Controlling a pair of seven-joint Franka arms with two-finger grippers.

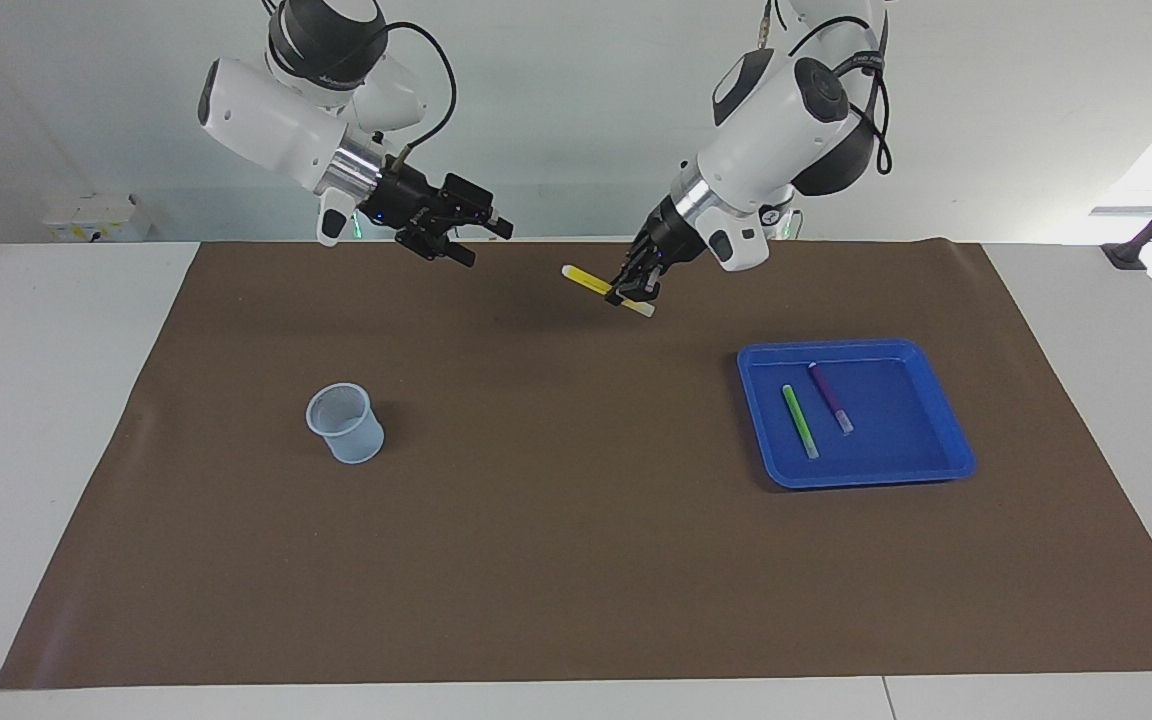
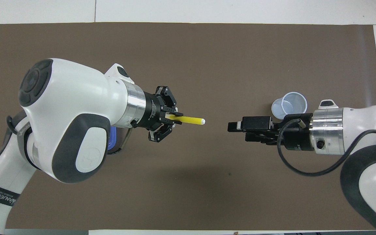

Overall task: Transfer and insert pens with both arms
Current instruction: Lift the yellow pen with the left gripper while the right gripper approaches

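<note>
Your left gripper (image 1: 633,290) pinched the yellow pen (image 1: 591,283) in the air over the brown mat (image 1: 576,560). Your right gripper (image 1: 484,238) was spread, facing it. The green pen (image 1: 799,421) and the purple pen (image 1: 830,397) lay in the blue tray (image 1: 946,440).

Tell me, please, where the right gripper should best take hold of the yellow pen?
Probably the bare stretch of the yellow pen just short of its pale tip, coming in end-on. It tilts up and points at the open right gripper, while the left gripper holds its other end.
</note>
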